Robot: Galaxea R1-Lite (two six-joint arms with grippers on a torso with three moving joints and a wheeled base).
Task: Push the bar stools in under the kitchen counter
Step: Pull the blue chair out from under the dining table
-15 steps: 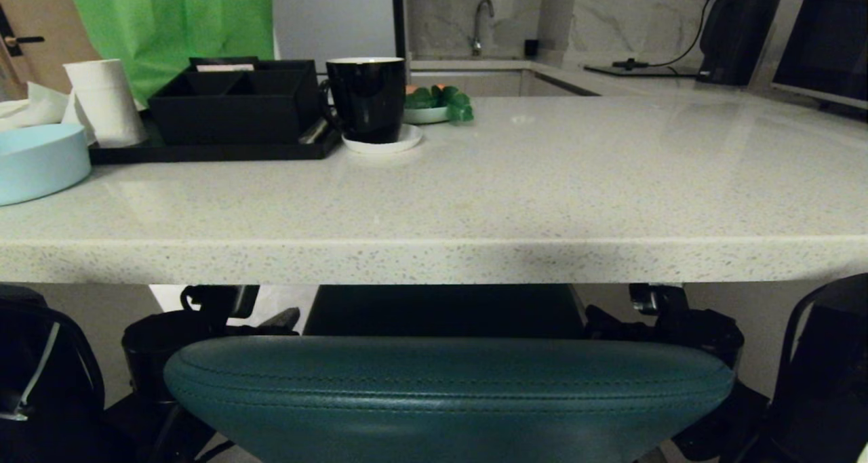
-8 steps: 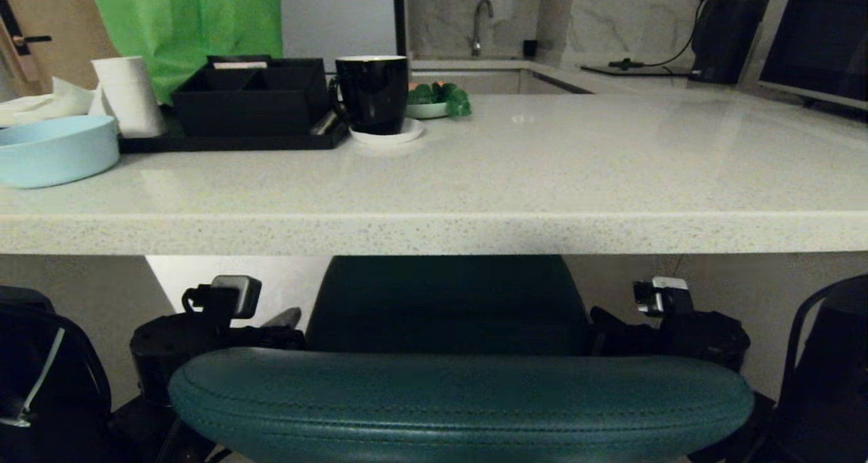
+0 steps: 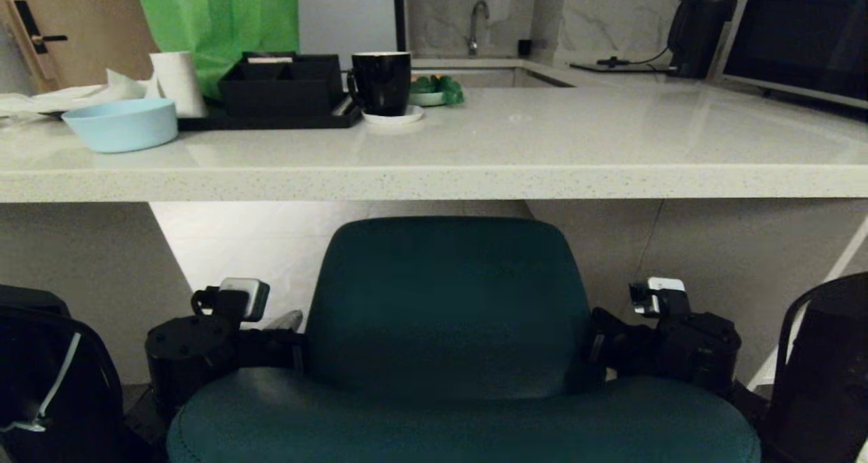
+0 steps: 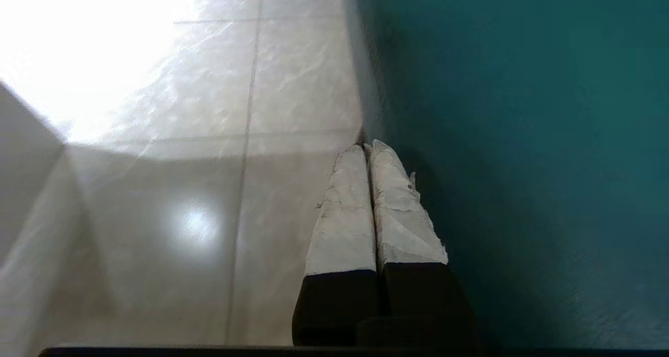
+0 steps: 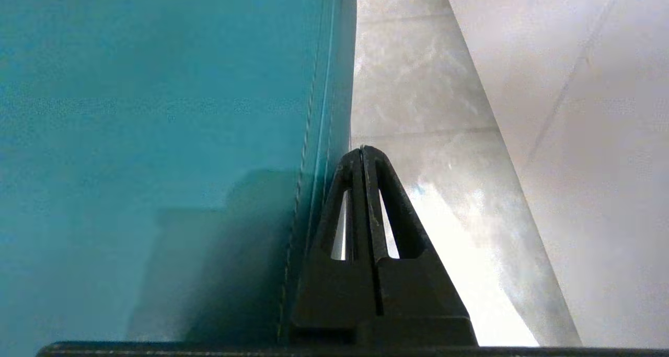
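Note:
The teal bar stool (image 3: 447,300) stands in front of me, its seat reaching under the kitchen counter (image 3: 434,182) and its curved back (image 3: 461,422) nearest to me. My left gripper (image 3: 290,320) is shut at the seat's left side. In the left wrist view its white-taped fingers (image 4: 367,148) lie pressed together along the teal padding (image 4: 522,137). On the seat's right side my right gripper (image 3: 597,344) is also shut. There its black fingers (image 5: 363,149) meet beside the stitched teal edge (image 5: 157,111). Neither gripper holds anything.
On the counter stand a pale blue bowl (image 3: 122,124), a black tray with boxes (image 3: 278,93), a black mug (image 3: 381,82) and a paper roll (image 3: 178,82). Dark shapes fill both lower corners (image 3: 827,368). Pale floor tiles (image 4: 209,189) show under the counter.
The whole view has shifted: the counter now sits higher and smaller in the picture. Much more of the teal seat shows beneath it. Both grippers keep their places beside the seat.

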